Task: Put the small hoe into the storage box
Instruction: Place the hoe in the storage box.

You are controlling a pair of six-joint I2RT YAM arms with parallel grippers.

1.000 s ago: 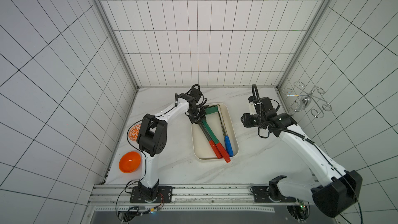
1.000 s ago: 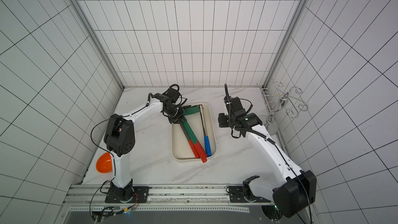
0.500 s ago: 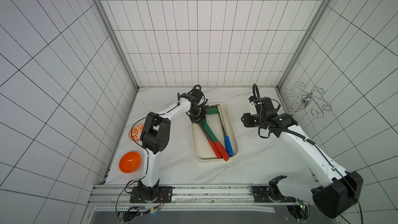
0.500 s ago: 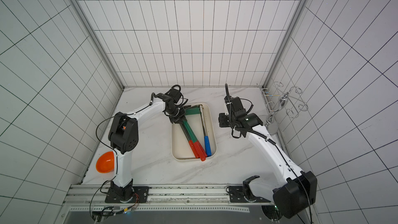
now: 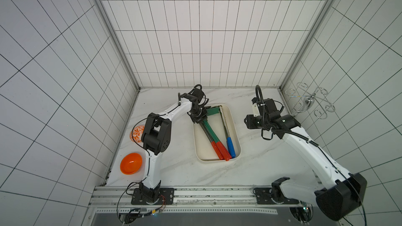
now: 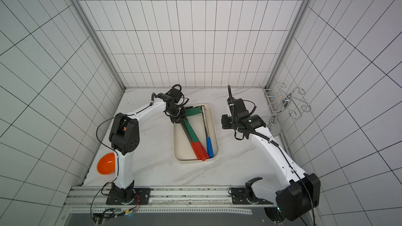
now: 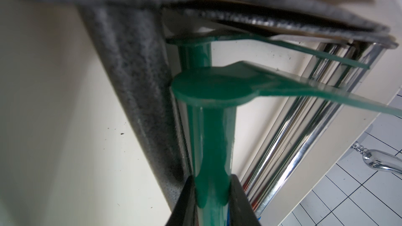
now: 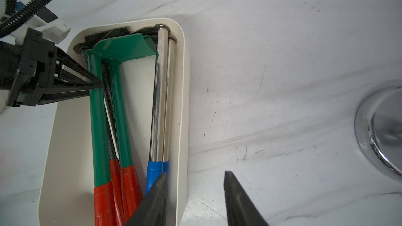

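Barely shifting since a second ago, the left gripper (image 8: 94, 88) is staying clamped on the green shaft of the small hoe (image 8: 97, 127), which is lying inside the storage box (image 8: 183, 105) among other hoes (image 8: 159, 96). Just right of the box, the right gripper (image 8: 195, 192) is hovering with jaws spread, holding nothing.

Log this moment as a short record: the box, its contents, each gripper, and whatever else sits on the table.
storage box: cream, mid-table, between the arms
contents: green hoe, second green hoe, dark-shafted hoe, all with red grips; two chrome tools with blue grips
left gripper: shut on green hoe's shaft near its head, inside the box
right gripper: open, empty, beside the box
also on table: orange bowl; patterned plate, partly behind the left arm; chrome rack
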